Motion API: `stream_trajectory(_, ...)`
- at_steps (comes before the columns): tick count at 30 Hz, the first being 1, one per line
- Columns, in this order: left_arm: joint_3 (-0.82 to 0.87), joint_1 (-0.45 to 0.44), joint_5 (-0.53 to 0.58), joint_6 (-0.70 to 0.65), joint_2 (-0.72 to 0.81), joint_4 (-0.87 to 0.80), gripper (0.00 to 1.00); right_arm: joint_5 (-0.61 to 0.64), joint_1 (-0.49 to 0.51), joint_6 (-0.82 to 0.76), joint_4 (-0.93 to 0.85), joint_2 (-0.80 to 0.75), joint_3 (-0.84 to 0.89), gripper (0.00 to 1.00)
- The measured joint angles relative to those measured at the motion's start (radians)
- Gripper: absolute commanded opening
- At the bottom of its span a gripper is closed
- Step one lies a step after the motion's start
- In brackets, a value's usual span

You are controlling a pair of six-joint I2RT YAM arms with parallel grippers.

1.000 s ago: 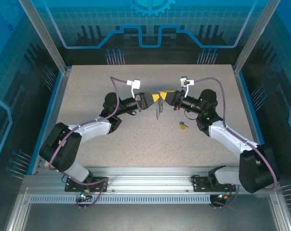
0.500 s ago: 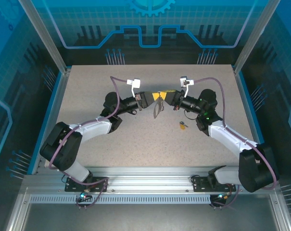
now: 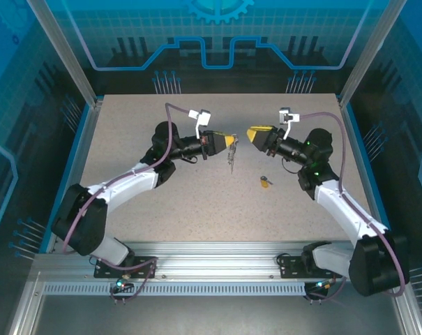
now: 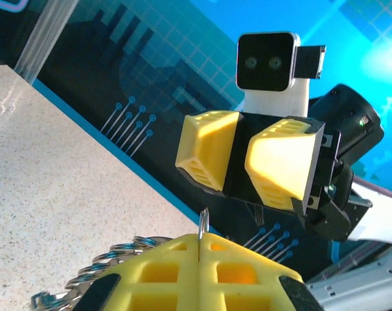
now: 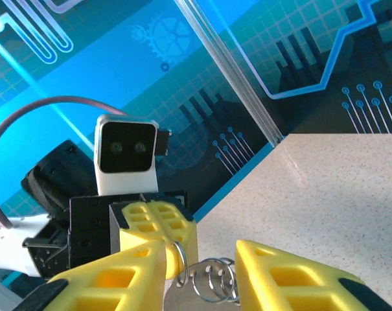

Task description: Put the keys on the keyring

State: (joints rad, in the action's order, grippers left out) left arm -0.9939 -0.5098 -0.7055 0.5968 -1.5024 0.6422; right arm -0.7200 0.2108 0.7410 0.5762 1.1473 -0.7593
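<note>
Top external, left hand [image 3: 231, 142] clamps keyring [image 3: 231, 160], key [image 3: 266, 182] aside

Tiny gold-headed key [image 3: 266, 182] lying flat, silvery-chained keyring [image 3: 231, 158] dangling vertically, well apart

Speckled beige table [image 3: 162, 202], blue circuit-print walls [image 3: 217, 35] (aluminium-framed)

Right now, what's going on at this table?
The left gripper is shut on the keyring, whose chain dangles above the table. The right gripper faces it across a gap, open and holding nothing. The key lies loose on the table, not yet on the ring.
</note>
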Motion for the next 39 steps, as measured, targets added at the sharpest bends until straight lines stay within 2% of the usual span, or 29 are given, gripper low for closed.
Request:
stream_trajectory(5, -0.137, 0.0, -0.068, -0.197, 0.011, -0.286, 0.0, -0.085, -0.005, -0.074, -0.095, -0.021, -0.03, 0.49)
stream_trajectory(11, -0.206, 0.0, -0.108, -0.339, 0.011, -0.502, 0.0, -0.177, -0.005, -0.135, -0.161, -0.02, -0.045, 0.49)
stream_trajectory(18, -0.214, 0.0, -0.124, -0.39, 0.011, -0.588, 0.0, -0.209, 0.007, -0.175, -0.192, 0.0, -0.046, 0.48)
stream_trajectory(28, -0.234, 0.0, -0.131, -0.398, 0.01, -0.621, 0.0, -0.208, 0.045, -0.182, -0.187, 0.067, -0.046, 0.45)
stream_trajectory(30, -0.234, 0.0, -0.131, -0.398, 0.01, -0.624, 0.0, -0.206, 0.051, -0.182, -0.183, 0.076, -0.047, 0.42)
stream_trajectory(33, -0.234, 0.0, -0.134, -0.408, 0.01, -0.634, 0.0, -0.204, 0.06, -0.183, -0.178, 0.085, -0.05, 0.32)
stream_trajectory(37, -0.234, 0.0, -0.137, -0.416, 0.01, -0.638, 0.0, -0.206, 0.07, -0.182, -0.164, 0.089, -0.055, 0.15)
stream_trajectory(39, -0.234, 0.0, -0.136, -0.417, 0.01, -0.639, 0.0, -0.209, 0.073, -0.184, -0.155, 0.089, -0.055, 0.02)
